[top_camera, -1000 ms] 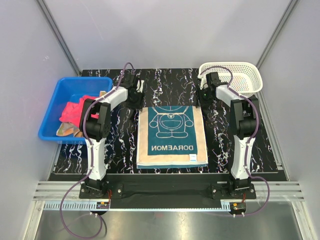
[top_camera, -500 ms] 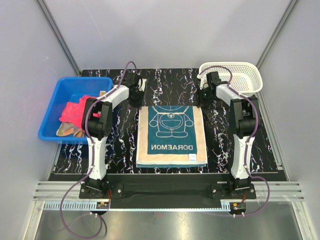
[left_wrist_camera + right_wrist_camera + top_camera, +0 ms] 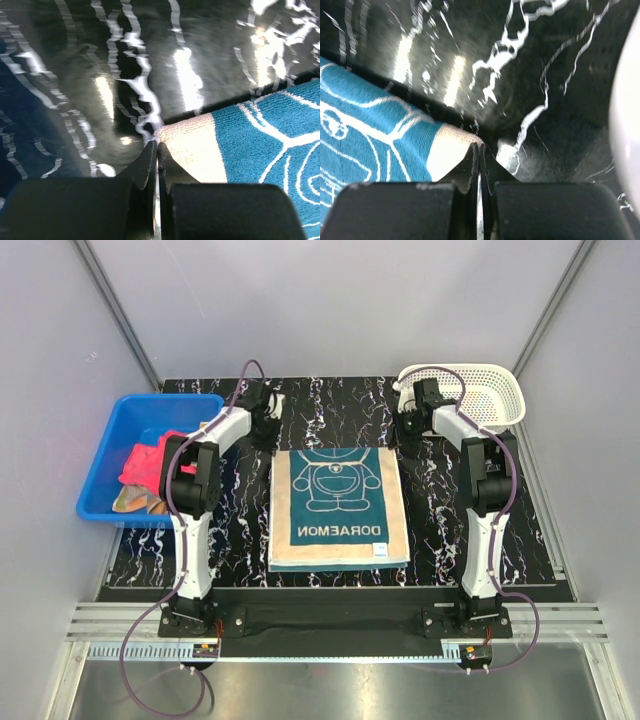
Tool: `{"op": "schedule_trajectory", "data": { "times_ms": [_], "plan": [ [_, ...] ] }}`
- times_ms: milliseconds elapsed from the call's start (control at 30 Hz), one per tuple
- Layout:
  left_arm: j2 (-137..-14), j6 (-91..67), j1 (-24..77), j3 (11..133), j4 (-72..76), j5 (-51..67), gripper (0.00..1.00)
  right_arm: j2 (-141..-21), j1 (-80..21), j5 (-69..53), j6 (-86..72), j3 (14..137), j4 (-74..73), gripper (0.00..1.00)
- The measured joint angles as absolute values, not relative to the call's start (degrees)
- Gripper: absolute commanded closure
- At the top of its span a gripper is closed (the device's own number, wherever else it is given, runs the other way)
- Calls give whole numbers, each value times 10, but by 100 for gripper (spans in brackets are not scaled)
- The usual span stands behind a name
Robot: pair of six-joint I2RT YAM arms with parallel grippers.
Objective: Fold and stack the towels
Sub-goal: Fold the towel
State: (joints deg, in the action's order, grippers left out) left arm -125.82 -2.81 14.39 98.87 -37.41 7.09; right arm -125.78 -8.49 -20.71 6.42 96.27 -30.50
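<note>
The teal towel (image 3: 338,508) lies folded in half in the middle of the table (image 3: 235,540), between the two arms, its white cartoon face toward the far side and its beige edge showing along both sides and the near hem (the printed word reads mirrored from above). Its two far corners are where the pincers sit. The left gripper (image 3: 272,440) is at the far-left corner. In the left wrist view its fingers (image 3: 145,167) are pressed together with no gap, and the beige corner of the teal towel (image 3: 260,140) is nipped at their very tips. The right gripper (image 3: 404,436) matches it at the far-right corner, jaws squeezed together on the pale tip of the cloth (image 3: 380,135).

To the left, well apart, a blue bin (image 3: 115,425) holds the pink-red towel (image 3: 150,458) and the orange-peach towel (image 3: 135,502), both crumpled. A white basket (image 3: 490,380) stands at the far right of the table.
</note>
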Motion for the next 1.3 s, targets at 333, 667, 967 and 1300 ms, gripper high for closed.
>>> {"op": "schedule_trajectory", "data": {
  "times_ms": [333,667,967,1300],
  "plan": [
    [-1245,-35,109,993,-364,73,100,-1251,-86,-237,68,972,-246,100],
    [-1181,-35,111,972,-354,73,100,-1160,-86,-242,98,880,-165,100],
    [-1063,-47,111,874,-328,76,100,-1024,-86,-260,103,727,-79,100],
    [-898,-71,135,702,-327,94,100,-829,-98,-242,57,570,-91,100]
  ]
}}
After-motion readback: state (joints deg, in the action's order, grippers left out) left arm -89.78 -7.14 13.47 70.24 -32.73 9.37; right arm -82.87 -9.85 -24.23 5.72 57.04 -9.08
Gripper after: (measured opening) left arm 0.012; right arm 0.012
